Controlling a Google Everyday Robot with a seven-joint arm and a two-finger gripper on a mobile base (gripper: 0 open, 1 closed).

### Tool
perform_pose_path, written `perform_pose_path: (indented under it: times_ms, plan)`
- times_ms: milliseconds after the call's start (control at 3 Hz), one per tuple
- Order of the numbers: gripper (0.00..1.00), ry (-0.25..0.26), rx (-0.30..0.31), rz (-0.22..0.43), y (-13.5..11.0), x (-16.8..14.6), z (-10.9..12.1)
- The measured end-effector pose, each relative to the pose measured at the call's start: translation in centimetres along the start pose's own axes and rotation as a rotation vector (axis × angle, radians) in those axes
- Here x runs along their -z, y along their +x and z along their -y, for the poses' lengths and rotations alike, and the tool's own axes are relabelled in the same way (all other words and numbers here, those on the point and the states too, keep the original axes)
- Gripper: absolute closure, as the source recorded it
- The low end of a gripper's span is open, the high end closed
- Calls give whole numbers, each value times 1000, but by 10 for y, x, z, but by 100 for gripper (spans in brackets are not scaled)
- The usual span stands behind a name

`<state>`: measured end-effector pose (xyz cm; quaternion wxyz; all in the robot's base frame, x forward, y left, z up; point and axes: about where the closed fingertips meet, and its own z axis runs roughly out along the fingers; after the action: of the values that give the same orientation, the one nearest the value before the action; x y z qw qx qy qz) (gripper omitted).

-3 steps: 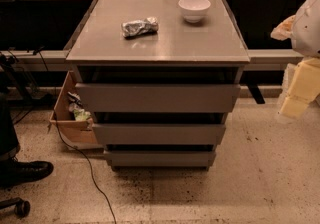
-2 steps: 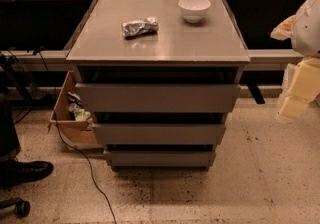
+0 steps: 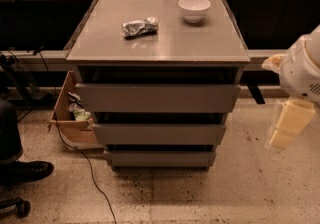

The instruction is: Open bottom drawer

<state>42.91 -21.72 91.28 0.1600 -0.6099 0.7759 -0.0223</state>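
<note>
**Arm lowering at right, bottom drawer not yet touched**

The arm has moved down over the last second. The cabinet and the items on its top all sit in the same places as in the two earlier views. So the approach has started.

The gripper hangs at the right edge of the view, below the white arm housing. It is well apart from the cabinet and roughly level with the middle drawer. It looks pale and blurred, but it is open. It touches nothing.

The bottom drawer is the lowest and slimmest grey front, just above the floor and directly under the middle drawer. It has no handle, there is a dark gap along its upper edge, and it looks closed. The top drawer is the tallest front and also looks closed.

A white bowl and a crumpled foil packet rest on the cabinet top. They are well apart from each other and not involved in the task.

A cardboard box stands against the cabinet's left side. A black cable trails over the floor in front of the cabinet on the left, and a dark shoe is at the far left.

The likely next move is for the arm to drop lower and swing left to reach the upper edge of the bottom front. With no handle, the hold is probably that top lip. Clearance to the floor looks tight.
</note>
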Motion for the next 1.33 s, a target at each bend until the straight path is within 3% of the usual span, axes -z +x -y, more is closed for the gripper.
perform_pose_path:
  times_ms: [333, 667, 1000, 1333]
  plan:
    - [0, -65, 11, 38, 18, -77, -21]
    - [0, -112, 12, 61, 29, -123, -35]
    - [0, -192, 4, 83, 39, -180, -58]
    - [0, -192, 4, 83, 39, -180, -58]
